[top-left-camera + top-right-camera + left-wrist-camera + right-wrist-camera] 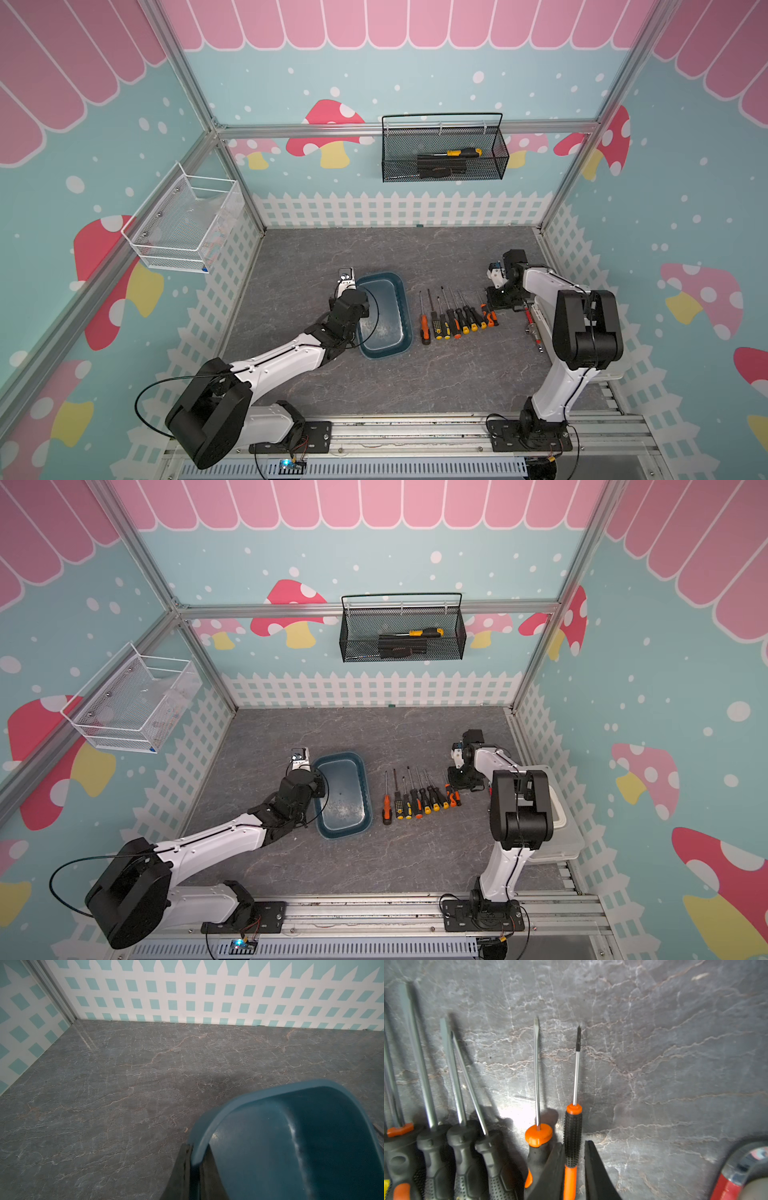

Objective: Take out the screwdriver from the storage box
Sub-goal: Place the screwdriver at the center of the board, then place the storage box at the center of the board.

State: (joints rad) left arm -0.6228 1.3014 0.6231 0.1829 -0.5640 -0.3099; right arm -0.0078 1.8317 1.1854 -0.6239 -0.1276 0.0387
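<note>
Your left gripper (197,1147) is clamped tight on the rim of the one blue tub (291,1095); your right gripper (574,1142) stands slightly parted astride the slim orange-and-black screwdriver (572,1126), which lies on the table (374,374) ending a row (455,320) of roughly nine, right of the tub.

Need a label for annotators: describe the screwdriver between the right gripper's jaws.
Right of the teal storage box, a row of screwdrivers lies on the grey table. Take the screwdriver at its right end, flanked by the right gripper: the slimmest, with a black knurled grip and orange collar.
</note>
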